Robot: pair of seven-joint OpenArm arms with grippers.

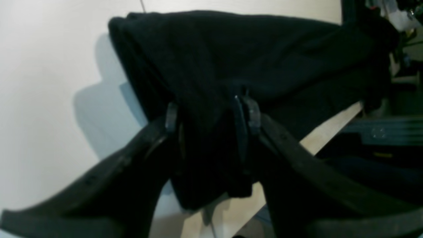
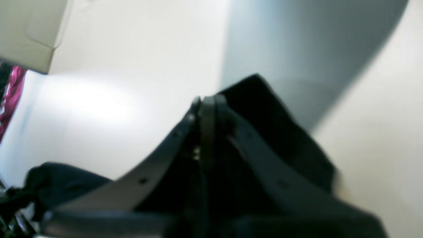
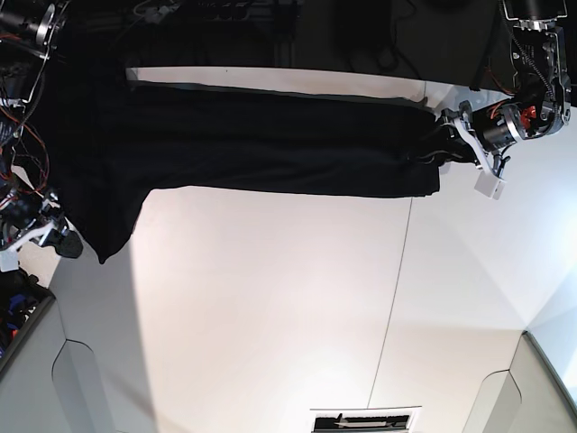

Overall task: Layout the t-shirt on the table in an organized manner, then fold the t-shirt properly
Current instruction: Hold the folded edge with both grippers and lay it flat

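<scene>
The black t-shirt is stretched in a long band across the far part of the white table, plain side showing. My left gripper holds its right end. In the left wrist view a thick bunch of the t-shirt sits between the fingers of the left gripper. My right gripper is at the shirt's hanging left corner. In the right wrist view the right gripper has its fingers pressed together, with black t-shirt cloth at the tips.
A thin dark seam runs down the tabletop. Cables and electronics crowd the left edge. A slotted plate lies at the near edge. The table edge is close to my left gripper, with dark gear beyond it.
</scene>
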